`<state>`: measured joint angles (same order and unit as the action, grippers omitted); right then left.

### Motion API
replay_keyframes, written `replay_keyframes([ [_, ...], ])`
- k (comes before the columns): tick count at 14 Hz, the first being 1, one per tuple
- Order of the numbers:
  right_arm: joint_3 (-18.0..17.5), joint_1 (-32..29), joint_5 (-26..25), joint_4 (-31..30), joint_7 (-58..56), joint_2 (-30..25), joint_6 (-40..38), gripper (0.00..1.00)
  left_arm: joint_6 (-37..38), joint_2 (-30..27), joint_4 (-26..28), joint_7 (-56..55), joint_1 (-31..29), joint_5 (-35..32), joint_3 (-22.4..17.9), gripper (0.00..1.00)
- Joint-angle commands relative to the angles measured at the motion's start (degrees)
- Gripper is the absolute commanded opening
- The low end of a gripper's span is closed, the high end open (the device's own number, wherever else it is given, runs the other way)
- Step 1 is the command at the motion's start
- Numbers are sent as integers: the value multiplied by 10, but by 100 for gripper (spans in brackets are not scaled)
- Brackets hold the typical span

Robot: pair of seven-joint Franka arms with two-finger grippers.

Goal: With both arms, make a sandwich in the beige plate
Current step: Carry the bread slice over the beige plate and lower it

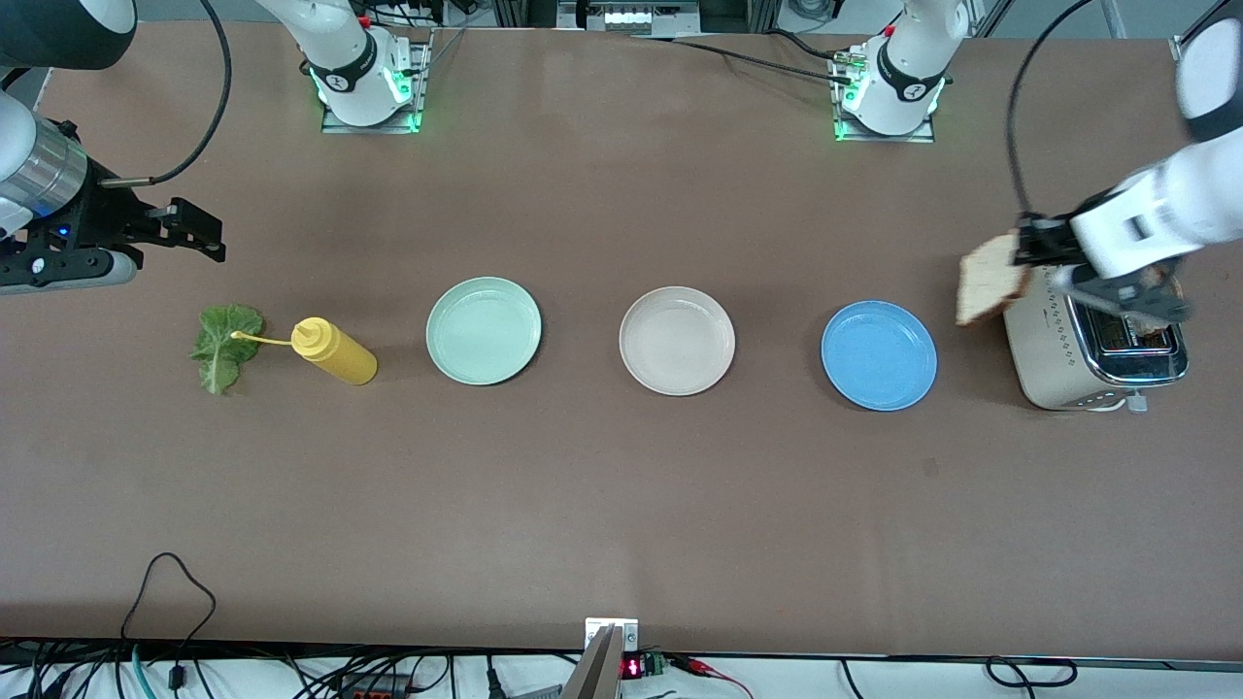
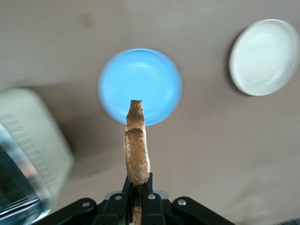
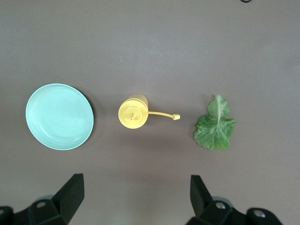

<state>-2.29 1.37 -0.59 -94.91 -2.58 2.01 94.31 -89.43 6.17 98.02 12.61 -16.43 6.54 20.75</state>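
At the right arm's end of the brown table (image 1: 621, 505), right pincer (image 1: 189, 233) up in the air with fingers wide apart and nothing between them, over bare table just beside the lettuce leaf (image 1: 225, 347); arm waiting. In the right wrist view, both black fingers (image 3: 70, 194) spread, with the lettuce leaf (image 3: 215, 125), mustard bottle (image 3: 133, 110) and mint-green plate (image 3: 59, 116) lying in a row below. Next along the row in the front view: lettuce leaf flat on the table, then the yellow mustard bottle (image 1: 335, 351) with its thin spout tip pointing toward the leaf, then the mint-green plate (image 1: 484, 330), the beige plate (image 1: 677, 341) in the middle of the table with nothing on it, and the blue plate (image 1: 879, 354). Toward the left arm's end, a toaster (image 1: 1092, 359) beside the blue plate. Left pincer (image 1: 1020, 257) clamped on a bread slice (image 1: 991, 282), held up edge-on over the table between the blue plate and the toaster. In the left wrist view, bread slice (image 2: 137, 150) standing out from the closed fingers (image 2: 149, 199), its brown crust edge toward the camera, with the blue plate (image 2: 139, 84) under it, the beige plate (image 2: 265, 56) farther along and the toaster (image 2: 28, 154) blurred at the side. No sandwich assembled yet.
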Motion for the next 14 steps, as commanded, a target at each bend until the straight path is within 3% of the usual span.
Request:
replay_keyframes([
  [1,-3,-1,-6,-3,-5,-4,-4,100,7,61,-31,-35,12,62,41,1],
  [4,-3,-2,-6,-3,-6,-3,-3,100,0,144,-49,-46,58,187,46,1],
  [7,-3,-2,-6,-3,-6,-3,-3,100,-71,216,-47,-39,67,336,46,0],
  [10,-3,-2,-6,-4,-6,-2,-3,100,-156,259,-45,-17,111,381,48,0],
  [14,-3,-2,-6,-4,-7,-2,-3,100,-213,309,-35,153,119,426,47,0],
])
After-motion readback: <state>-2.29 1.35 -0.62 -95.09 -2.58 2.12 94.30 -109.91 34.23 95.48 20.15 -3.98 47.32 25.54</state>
